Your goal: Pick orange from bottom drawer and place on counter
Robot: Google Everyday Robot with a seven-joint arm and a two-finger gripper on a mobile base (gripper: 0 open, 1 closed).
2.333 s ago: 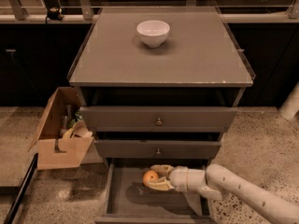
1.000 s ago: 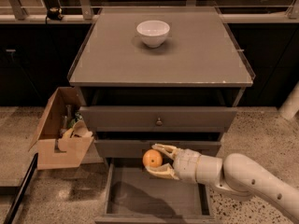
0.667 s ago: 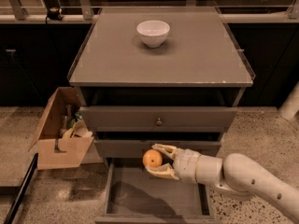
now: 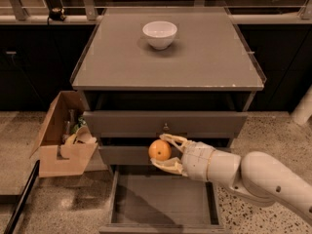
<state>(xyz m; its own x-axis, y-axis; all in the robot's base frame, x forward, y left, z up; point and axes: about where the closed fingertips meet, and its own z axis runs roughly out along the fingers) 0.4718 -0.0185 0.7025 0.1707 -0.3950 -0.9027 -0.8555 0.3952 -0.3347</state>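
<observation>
Step in hand: lift and carry to the counter. My tool is clamped on the orange, one finger over it and one under. The fruit hangs above the open bottom drawer, in front of the middle drawer face.

To do it well:
- Pull back from the cabinet before rising, so the fruit clears the counter's edge strip.
- Keep the grip firm, since smooth skin may slip.
- Set down on bare top, apart from the white bowl.

My arm enters from lower right, forearm near level, wrist pointing left. It probably clears the drawer face, though that is hard to judge.
</observation>
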